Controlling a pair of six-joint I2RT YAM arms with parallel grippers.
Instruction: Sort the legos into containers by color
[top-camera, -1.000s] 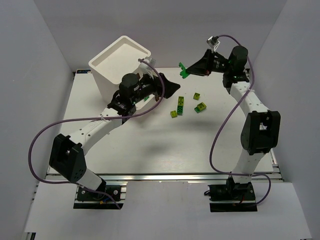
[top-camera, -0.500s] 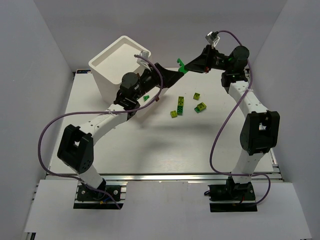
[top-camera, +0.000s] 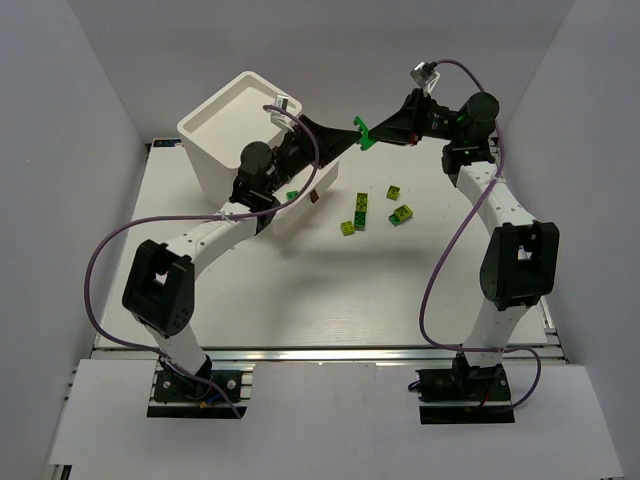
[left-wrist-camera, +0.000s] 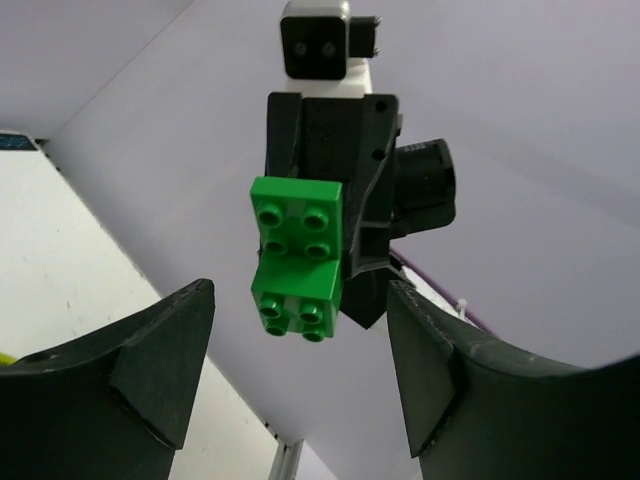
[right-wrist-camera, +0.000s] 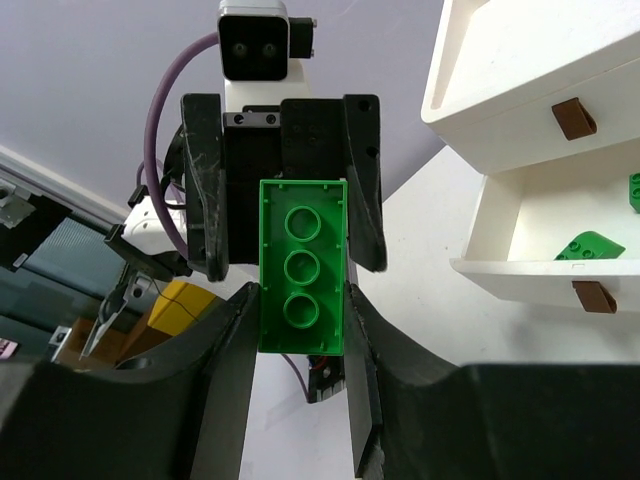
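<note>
Aloft, one green brick (left-wrist-camera: 297, 255), two tools (top-camera: 340, 143) (top-camera: 372, 133)

My right end effector (right-wrist-camera: 301, 305) pinches a green brick (right-wrist-camera: 302, 268) in mid-air. Four yellow-green and green bricks (top-camera: 361, 204) lie loose on the table (top-camera: 300, 290) near the white drawer unit (top-camera: 225, 125); its open drawer (right-wrist-camera: 530, 215) holds green ones.

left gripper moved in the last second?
Yes. The left gripper has swung away from the arm bases, up along the right side of the white drawer unit, and now sits open at the green lego held by the right gripper.
</note>
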